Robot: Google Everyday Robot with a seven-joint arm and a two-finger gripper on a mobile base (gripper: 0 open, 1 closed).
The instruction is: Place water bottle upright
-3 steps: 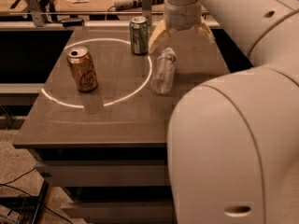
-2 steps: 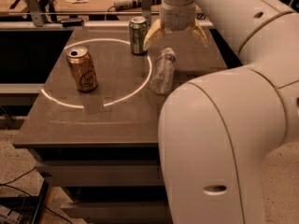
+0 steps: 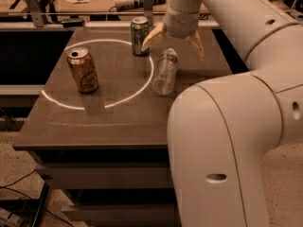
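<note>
Over lying water bottle (image 3: 164,74), gripper (image 3: 173,50) splayed wide

The gripper (image 3: 173,51) hangs spread wide over the water bottle (image 3: 165,74), which lies flat on the table (image 3: 118,122).

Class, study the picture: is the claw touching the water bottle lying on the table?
Apart. The camera view shows the open claw above the water bottle, its fingers straddling the bottle's far end, with bare table visible between each fingertip and the bottle.

The water bottle (image 3: 165,73) lies on the table (image 3: 118,126) below the jaws, far can (image 3: 139,36) behind, near can (image 3: 83,70) left.
</note>
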